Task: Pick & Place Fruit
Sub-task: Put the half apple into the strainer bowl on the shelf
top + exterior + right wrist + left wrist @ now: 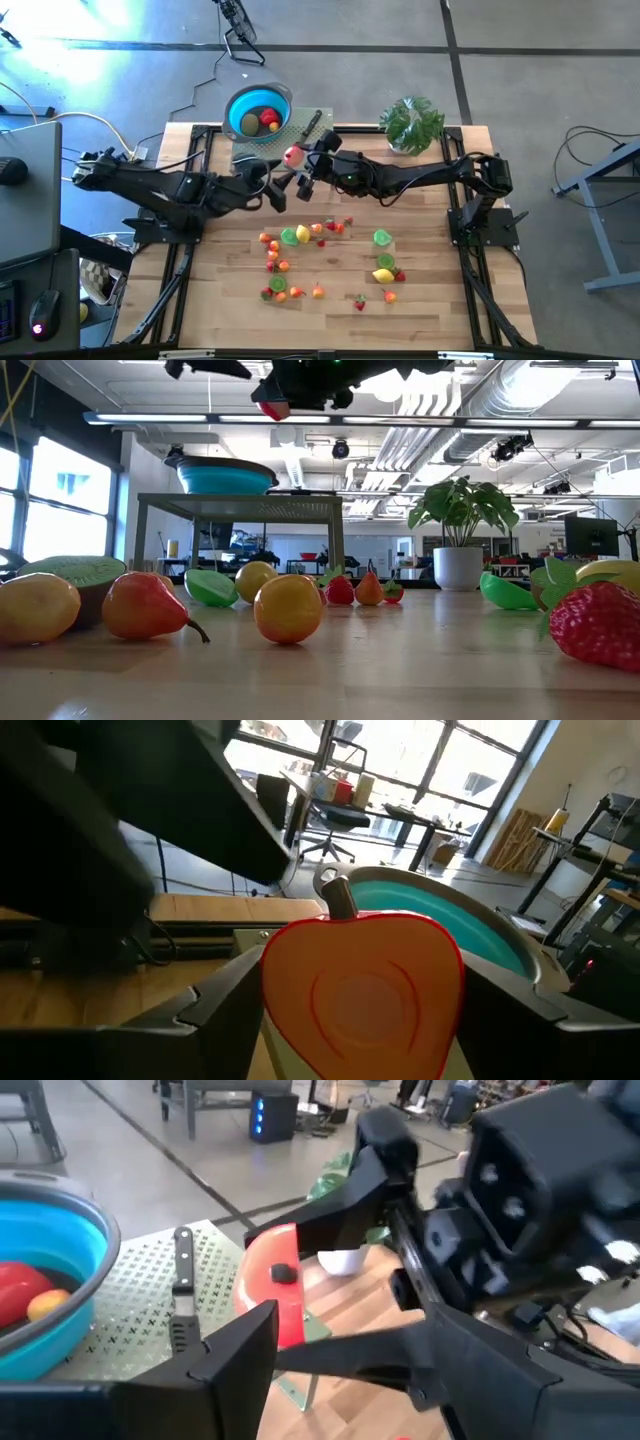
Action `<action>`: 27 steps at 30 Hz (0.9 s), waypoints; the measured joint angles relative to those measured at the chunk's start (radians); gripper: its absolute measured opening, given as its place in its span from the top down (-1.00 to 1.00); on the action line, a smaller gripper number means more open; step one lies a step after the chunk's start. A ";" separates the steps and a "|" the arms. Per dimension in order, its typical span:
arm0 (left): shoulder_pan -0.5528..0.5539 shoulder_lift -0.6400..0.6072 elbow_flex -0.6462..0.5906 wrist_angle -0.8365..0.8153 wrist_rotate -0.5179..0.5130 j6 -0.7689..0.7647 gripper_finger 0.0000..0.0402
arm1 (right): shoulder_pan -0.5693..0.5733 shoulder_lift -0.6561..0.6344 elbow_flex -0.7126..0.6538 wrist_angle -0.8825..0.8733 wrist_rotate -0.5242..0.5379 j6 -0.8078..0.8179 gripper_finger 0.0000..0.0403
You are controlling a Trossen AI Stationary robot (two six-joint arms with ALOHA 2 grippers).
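Bench (430, 300) carrying scattered fruit (300, 236). Blue bowl (258, 108) at far edge, holding a few pieces. Right tool (297, 160) clamped on red apple half (362, 992), raised near bowl, presumably for drop-in. Left tool (278, 190) just beside, jaws apart, empty. Apple half: flat orange face, brown stem.

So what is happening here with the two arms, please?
The right end effector holds a halved red apple in the air near the blue bowl, which already has some fruit inside. The left end effector is open just beside it, holding nothing. Most of the toy fruit is scattered on the wooden table, not yet picked.
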 joint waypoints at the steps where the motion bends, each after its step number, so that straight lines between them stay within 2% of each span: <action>1: 0.017 0.009 0.000 0.009 0.015 -0.003 -0.21 | 0.000 0.000 0.000 0.000 -0.002 -0.009 -0.31; 6: 0.086 0.013 0.000 0.001 0.090 -0.052 -0.20 | 0.000 0.000 0.000 -0.003 -0.016 -0.047 -0.36; 12: 0.151 0.011 0.000 -0.001 0.184 -0.078 -0.20 | -0.002 0.000 -0.002 -0.017 -0.026 -0.072 -0.31; 18: 0.220 0.014 0.002 -0.027 0.259 -0.098 -0.20 | 0.001 0.000 0.000 0.002 -0.054 -0.089 -0.37; 27: 0.293 0.031 0.002 -0.041 0.378 -0.106 -0.20 | 0.000 0.000 0.000 -0.007 -0.090 -0.090 -0.31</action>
